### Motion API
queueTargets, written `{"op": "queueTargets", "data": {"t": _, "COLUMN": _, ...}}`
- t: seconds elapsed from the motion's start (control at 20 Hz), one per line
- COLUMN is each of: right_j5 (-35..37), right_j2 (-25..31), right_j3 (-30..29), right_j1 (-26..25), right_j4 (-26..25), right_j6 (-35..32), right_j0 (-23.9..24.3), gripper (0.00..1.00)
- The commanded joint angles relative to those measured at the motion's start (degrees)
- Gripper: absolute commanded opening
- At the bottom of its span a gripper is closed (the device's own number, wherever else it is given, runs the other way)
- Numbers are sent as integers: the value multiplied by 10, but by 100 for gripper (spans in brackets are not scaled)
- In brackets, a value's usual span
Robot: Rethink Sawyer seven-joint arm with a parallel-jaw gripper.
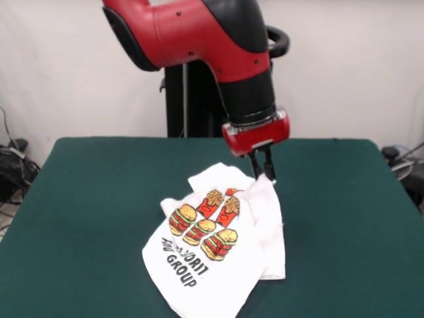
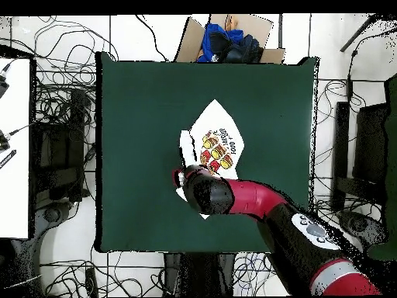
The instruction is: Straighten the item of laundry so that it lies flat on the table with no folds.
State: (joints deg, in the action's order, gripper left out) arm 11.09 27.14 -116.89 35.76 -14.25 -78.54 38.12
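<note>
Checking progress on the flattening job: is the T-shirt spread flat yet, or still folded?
Still folded. The T-shirt lies bunched on the table, with a white flap doubled over along one side of the print and the lettering partly hidden.

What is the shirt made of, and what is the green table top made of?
The shirt looks like soft, thin cloth, probably cotton: it bunches into folds and droops, with pictures printed on it. The table top looks covered in dull green felt or fabric: no shine at all, though painted board can't be ruled out.
</note>
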Motion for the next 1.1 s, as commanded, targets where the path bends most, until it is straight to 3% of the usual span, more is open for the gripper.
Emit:
{"op": "queueTargets", "data": {"t": 0.05, "right_j5": -50, "right_j2": -56, "right_j3": 9, "right_j1": -61, "right_j4": -56, "right_j6": -69, "right_j0": -39, "gripper": 0}}
{"op": "queueTargets", "data": {"t": 0.25, "right_j5": -79, "right_j2": -79, "right_j3": 37, "right_j1": -99, "right_j4": -82, "right_j6": -67, "right_j0": -54, "gripper": 0}}
{"op": "queueTargets", "data": {"t": 0.45, "right_j5": -78, "right_j2": -60, "right_j3": 29, "right_j1": -110, "right_j4": -99, "right_j6": -55, "right_j0": -39, "gripper": 0}}
{"op": "queueTargets", "data": {"t": 0.7, "right_j5": -44, "right_j2": 33, "right_j3": -9, "right_j1": -117, "right_j4": -172, "right_j6": 20, "right_j0": 35, "gripper": 0}}
{"op": "queueTargets", "data": {"t": 1.1, "right_j5": -3, "right_j2": 101, "right_j3": -9, "right_j1": -141, "right_j4": -240, "right_j6": 53, "right_j0": 78, "gripper": 0}}
